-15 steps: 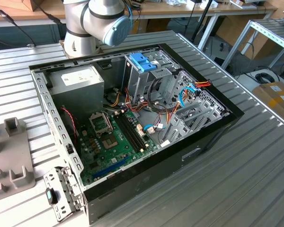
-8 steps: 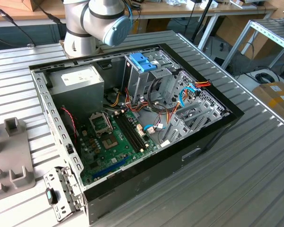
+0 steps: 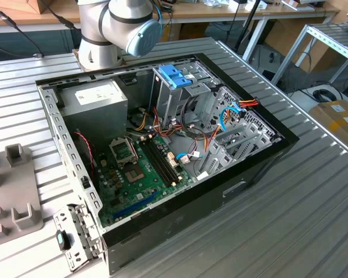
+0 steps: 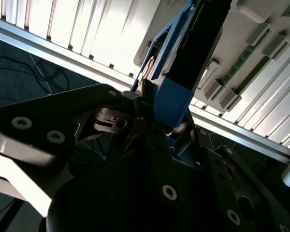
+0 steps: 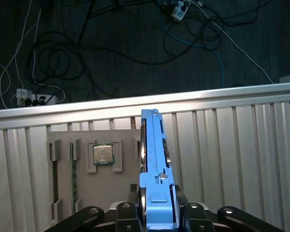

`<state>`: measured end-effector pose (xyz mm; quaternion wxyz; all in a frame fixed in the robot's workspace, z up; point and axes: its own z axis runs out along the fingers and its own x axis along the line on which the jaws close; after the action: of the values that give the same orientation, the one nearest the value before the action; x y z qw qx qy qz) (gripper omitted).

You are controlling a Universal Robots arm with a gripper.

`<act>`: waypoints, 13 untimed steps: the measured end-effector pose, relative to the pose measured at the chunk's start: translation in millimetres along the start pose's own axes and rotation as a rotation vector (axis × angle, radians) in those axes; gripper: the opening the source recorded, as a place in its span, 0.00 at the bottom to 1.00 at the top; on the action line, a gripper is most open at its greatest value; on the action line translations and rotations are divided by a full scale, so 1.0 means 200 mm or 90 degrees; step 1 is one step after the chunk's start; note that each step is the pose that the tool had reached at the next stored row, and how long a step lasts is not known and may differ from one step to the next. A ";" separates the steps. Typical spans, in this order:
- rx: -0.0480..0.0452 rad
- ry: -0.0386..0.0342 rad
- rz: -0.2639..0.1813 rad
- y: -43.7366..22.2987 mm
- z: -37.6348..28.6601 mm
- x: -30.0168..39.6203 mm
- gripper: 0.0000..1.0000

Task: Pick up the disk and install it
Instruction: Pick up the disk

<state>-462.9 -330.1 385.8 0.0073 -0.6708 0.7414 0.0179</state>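
Claw (image 5: 157, 199) was pinching the disk (image 5: 152, 145) on edge, one finger each side of its blue frame, near one end. The rest of the disk stuck out past the fingers. In the first wrist view it hung over the slatted table (image 5: 232, 159), just beside the grey tray (image 5: 122, 189). It was well clear of the surface.

We judged the step in hand as the carry: disk gripped, not yet in the computer case (image 3: 220, 200).

Notes for doing it well:
- The grip sat near one end, so most of the disk hung free. Slow moves, no sharp wrist turns, or it could pivot in the fingers.
- Hold the disk square to the fingers. Any tilt would carry into the fit at the drive cage (image 3: 182, 104).
- The loose cables (image 3: 188, 124) crowded the cage, so the approach should stay high and clear of them.
- The blue latch (image 3: 175, 75) stood on top of the cage. Don't knock it.

Containers:
- Tray: a square chip (image 5: 103, 154) sat in one pocket and a thin green memory stick (image 5: 73, 171) stood in a slot beside it.
- Case: lay open on the table. It held the grey power supply (image 3: 95, 98) in one corner, the main board (image 3: 136, 168) flat on the floor, and the cage with bundled wiring toward the exterior view's right. We saw no disk in the cage.
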 end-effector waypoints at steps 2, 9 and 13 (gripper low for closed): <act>0.0001 0.0000 0.000 0.000 -0.011 0.000 0.37; 0.0001 -0.0003 0.000 0.001 -0.073 -0.003 0.37; 0.0001 -0.0003 0.000 0.001 -0.113 -0.004 0.37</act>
<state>-462.6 -330.1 408.3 0.0075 -0.6708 0.7414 0.0180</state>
